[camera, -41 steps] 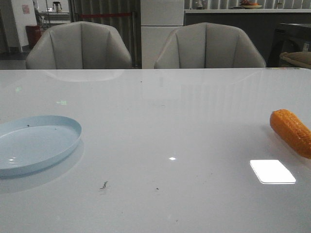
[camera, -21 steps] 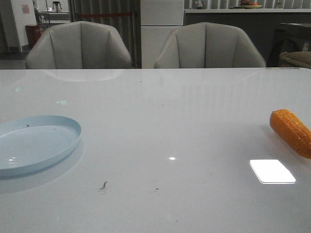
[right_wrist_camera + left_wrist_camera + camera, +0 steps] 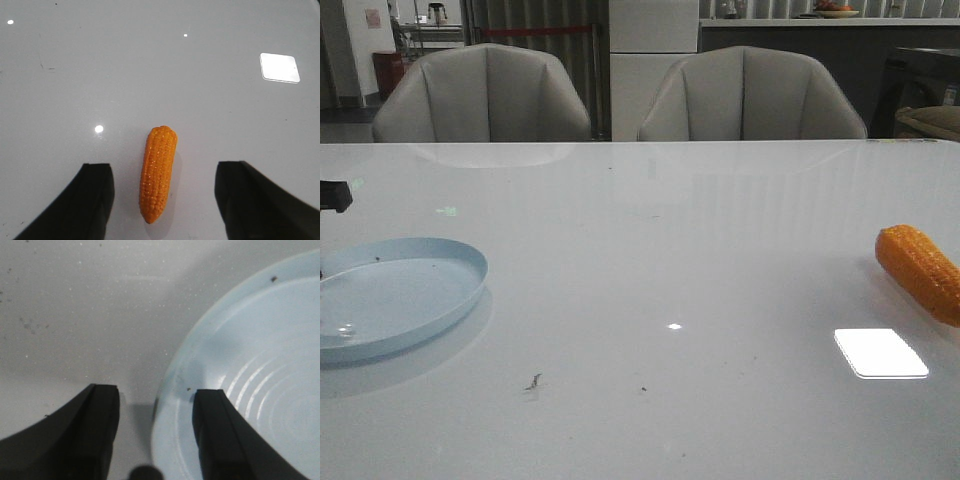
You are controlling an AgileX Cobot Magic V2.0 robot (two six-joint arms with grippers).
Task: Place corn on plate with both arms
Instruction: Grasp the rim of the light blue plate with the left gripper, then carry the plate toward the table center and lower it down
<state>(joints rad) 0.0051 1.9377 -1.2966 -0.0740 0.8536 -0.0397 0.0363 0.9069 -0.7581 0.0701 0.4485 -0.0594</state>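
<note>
We are holding our left gripper [image 3: 156,432] open astride the plate [image 3: 260,370] rim and our right gripper [image 3: 162,200] open high above the table.

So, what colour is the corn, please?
Orange corn, clearest in the right wrist view.

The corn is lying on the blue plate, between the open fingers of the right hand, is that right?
No. The corn lies well beyond the open fingers of the right hand, and it rests on the bare white table, not on the plate. The front view shows the plate far on the left and the corn far on the right.
</note>
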